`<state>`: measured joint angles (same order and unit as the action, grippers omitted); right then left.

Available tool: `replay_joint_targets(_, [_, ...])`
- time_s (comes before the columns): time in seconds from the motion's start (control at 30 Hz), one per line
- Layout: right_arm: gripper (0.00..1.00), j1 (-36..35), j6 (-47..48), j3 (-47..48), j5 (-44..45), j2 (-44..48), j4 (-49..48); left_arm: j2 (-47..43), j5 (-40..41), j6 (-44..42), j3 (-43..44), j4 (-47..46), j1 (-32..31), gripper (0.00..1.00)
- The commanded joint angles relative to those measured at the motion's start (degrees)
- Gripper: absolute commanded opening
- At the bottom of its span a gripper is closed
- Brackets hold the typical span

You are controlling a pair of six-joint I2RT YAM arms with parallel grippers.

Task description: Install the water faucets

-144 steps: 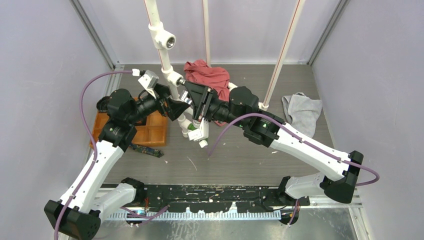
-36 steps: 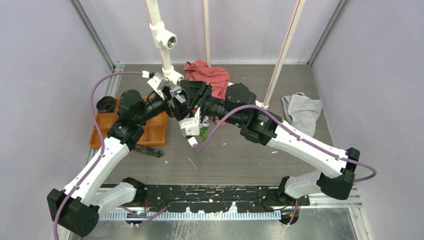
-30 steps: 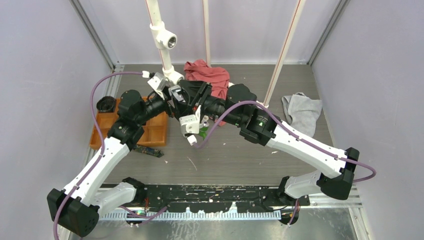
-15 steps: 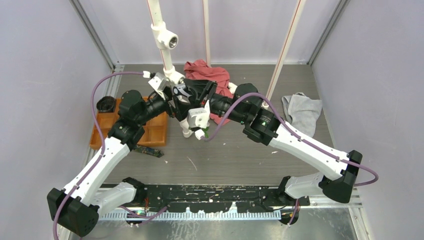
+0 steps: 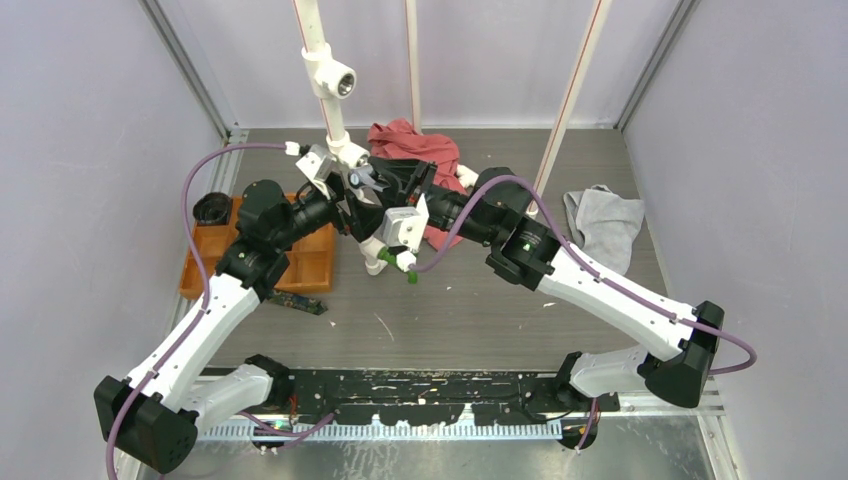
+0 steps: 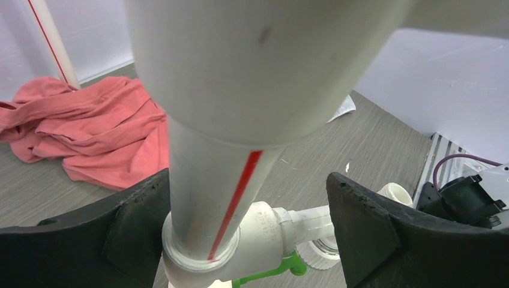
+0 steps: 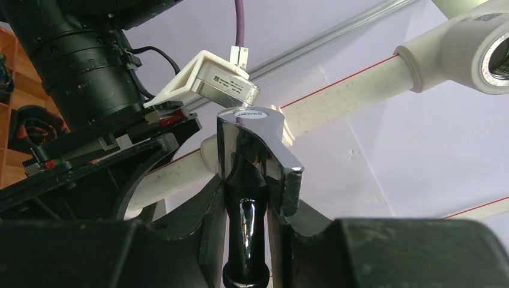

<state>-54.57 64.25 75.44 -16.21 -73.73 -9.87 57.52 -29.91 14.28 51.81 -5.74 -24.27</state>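
My right gripper [image 5: 378, 190] is shut on the silver faucet [image 7: 252, 156] and holds it right beside the white red-striped pipe [image 5: 325, 110]; the faucet also shows in the top view [image 5: 358, 179]. An open tee fitting [image 7: 480, 51] sits higher on the pipe [image 5: 333, 78]. My left gripper [image 6: 249, 183] straddles the pipe [image 6: 210, 180], left finger [image 6: 90, 240] against it and right finger [image 6: 384, 240] well apart. Below, a lower fitting [image 6: 270, 234] carries a tap with a green handle [image 6: 282, 268], seen too in the top view [image 5: 399, 262].
A red cloth [image 5: 425, 150] lies behind the grippers and a grey cloth [image 5: 603, 225] at the right. An orange compartment tray [image 5: 305, 265] and a black round part [image 5: 211, 208] sit at the left. Two more thin upright pipes [image 5: 565, 110] [image 5: 412, 60] stand at the back.
My right gripper has kept the silver faucet beside the pipe, turning its wrist. The left gripper advanced onto the pipe earlier and has held still for the last second.
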Motion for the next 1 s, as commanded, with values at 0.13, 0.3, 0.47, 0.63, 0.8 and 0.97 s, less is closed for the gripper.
replay_joint_targets(0.13, [0.00, 1.3, -4.9, -1.1, 4.9, 2.3, -9.6, -0.2, -3.4, 1.3, 1.5, -3.2, -1.3, 0.94])
replay_joint_targets(0.3, [0.00, 1.3, -8.3, -1.4, 6.7, 2.1, -10.2, -0.1, -3.4, 1.4, 1.4, -3.3, -1.3, 0.94])
replay_joint_targets(0.47, [0.00, 1.3, -10.7, -1.8, 7.6, 1.8, -10.4, 0.0, -3.5, 1.4, 1.4, -3.4, -1.3, 0.94])
replay_joint_targets(0.63, [0.00, 1.3, -11.1, -2.0, 7.4, 1.7, -9.8, 0.1, -3.4, 1.4, 1.3, -3.5, -1.3, 0.94])
replay_joint_targets(0.8, [0.00, 1.3, -16.1, -0.8, 10.5, 1.1, -9.6, 0.3, -3.5, 1.4, 1.4, -3.5, -1.4, 0.94])
replay_joint_targets(0.97, [0.00, 1.4, -18.2, -0.6, 10.8, 0.8, -9.9, 0.3, -3.6, 1.5, 1.4, -3.6, -1.4, 0.94])
